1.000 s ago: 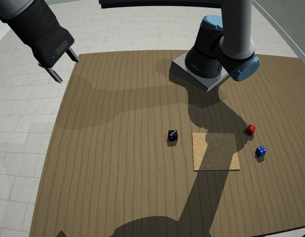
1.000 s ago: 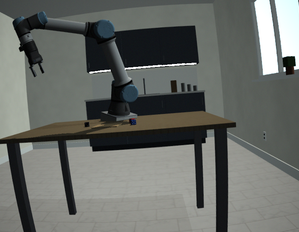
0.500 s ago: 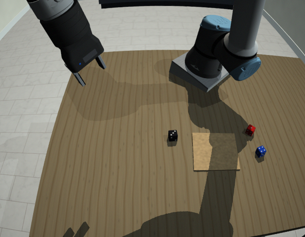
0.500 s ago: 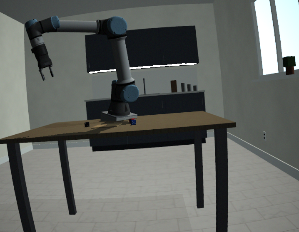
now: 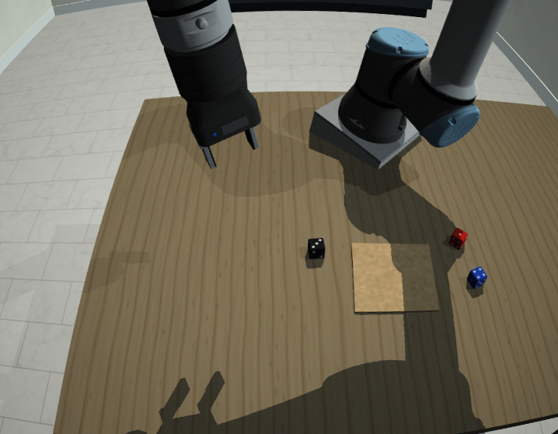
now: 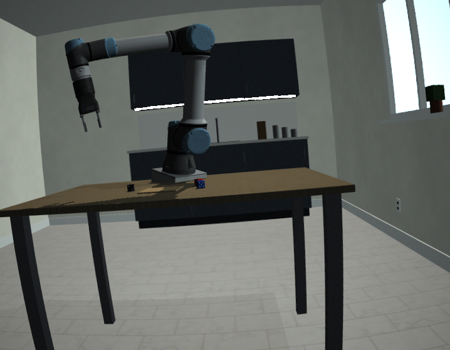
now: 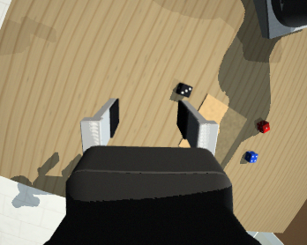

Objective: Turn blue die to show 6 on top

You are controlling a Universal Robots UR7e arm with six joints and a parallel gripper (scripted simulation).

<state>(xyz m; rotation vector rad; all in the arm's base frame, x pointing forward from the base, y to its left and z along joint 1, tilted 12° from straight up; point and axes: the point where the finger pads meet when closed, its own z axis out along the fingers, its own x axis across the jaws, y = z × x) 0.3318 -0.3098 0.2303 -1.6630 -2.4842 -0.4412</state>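
Note:
The blue die (image 5: 476,277) lies on the bare wood to the right of the tan mat (image 5: 394,277), off the mat; it also shows in the wrist view (image 7: 251,157) and in the exterior view (image 6: 200,184). Its top face shows several white pips. The mat lies flat on the table, partly in the arm's shadow. My gripper (image 5: 231,149) hangs high above the table's far left part, far from the dice. Its fingers are open and empty in the wrist view (image 7: 149,123) and in the exterior view (image 6: 91,125).
A black die (image 5: 316,247) lies left of the mat, top showing three pips. A red die (image 5: 458,237) lies right of the mat's far corner, close to the blue die. The arm's base (image 5: 367,126) stands at the table's far side.

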